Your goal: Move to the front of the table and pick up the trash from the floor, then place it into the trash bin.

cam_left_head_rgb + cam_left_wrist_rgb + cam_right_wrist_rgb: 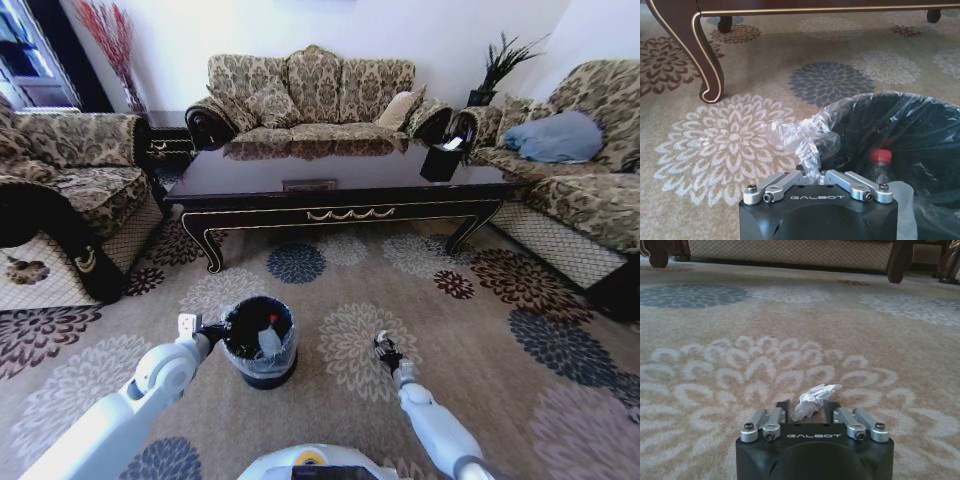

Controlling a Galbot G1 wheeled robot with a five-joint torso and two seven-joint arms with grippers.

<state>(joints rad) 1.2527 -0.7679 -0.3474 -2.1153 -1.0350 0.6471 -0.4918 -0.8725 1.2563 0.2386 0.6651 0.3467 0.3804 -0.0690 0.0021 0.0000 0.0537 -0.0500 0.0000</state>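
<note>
The black trash bin (258, 368) stands on the flowered carpet floor (480, 330) in front of the long dark table (300, 175). A clear bottle with a red cap (881, 161) lies inside it. My left gripper (810, 174) is at the bin's rim, shut on a bunched edge of its plastic bag liner (800, 135). To the right of the bin, my right gripper (384, 346) is down at the carpet. It is open, with a white crumpled paper scrap (812, 399) lying between its fingers (782, 407).
A curved table leg (702, 55) stands just beyond the bin. Sofas (310, 90) ring the table at the back, left and right. A black tissue box (442, 158) sits on the table's right end. Open carpet spreads right of my right arm.
</note>
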